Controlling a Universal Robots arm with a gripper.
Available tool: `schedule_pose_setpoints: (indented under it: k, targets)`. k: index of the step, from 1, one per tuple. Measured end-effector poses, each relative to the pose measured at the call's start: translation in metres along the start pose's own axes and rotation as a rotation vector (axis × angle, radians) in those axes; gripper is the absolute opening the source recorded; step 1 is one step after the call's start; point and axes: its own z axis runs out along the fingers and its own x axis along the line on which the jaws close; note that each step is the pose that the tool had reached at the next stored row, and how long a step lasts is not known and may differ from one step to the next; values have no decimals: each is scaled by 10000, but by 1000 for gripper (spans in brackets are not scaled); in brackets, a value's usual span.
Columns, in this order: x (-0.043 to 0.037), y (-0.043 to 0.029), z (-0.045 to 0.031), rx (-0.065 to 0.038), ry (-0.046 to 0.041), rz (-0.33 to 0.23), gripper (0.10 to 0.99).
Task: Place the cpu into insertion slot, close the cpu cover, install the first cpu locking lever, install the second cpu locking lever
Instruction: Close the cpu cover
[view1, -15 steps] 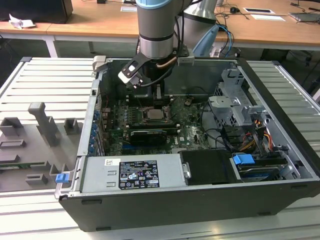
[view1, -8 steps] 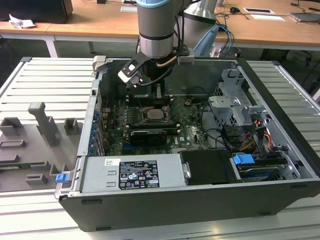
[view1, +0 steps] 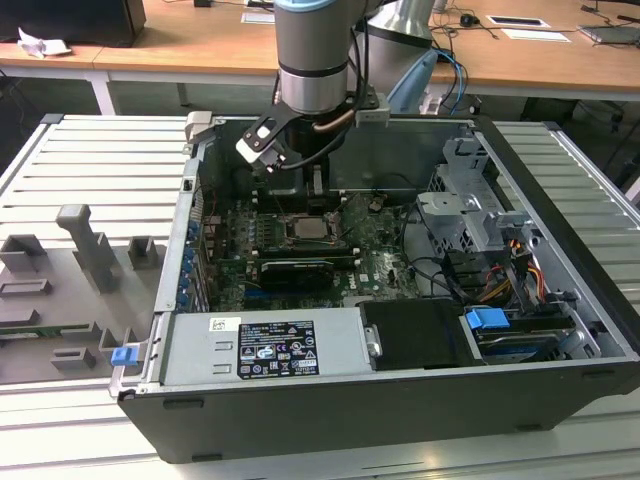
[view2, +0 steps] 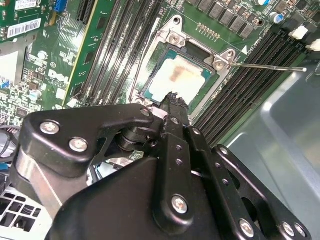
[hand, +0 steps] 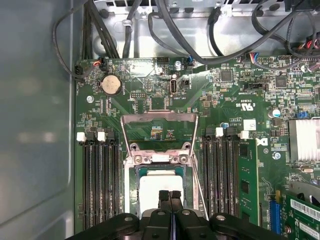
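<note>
In the first wrist view I see the cpu cover (hand: 160, 118) hinged open beyond the insertion slot (hand: 131, 176). The cpu (hand: 152, 184) lies flat inside, top up. The gripper (hand: 170, 194) has its fingers pressed together, possibly touching it.

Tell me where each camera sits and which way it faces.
Exterior view: off the arm, above, looking down into the open computer case; the arm reaches in.
First wrist view: on the arm, looking along the shut gripper onto the cpu and open cpu cover.
Second wrist view: on the arm, looking slantwise past the gripper's side at the insertion slot.
Both wrist views share gripper and cpu.
</note>
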Motion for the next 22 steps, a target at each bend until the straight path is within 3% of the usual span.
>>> schedule_pose_setpoints:
  k: [22]
  targets:
    - [-4,4,-52,1,10,1,106]
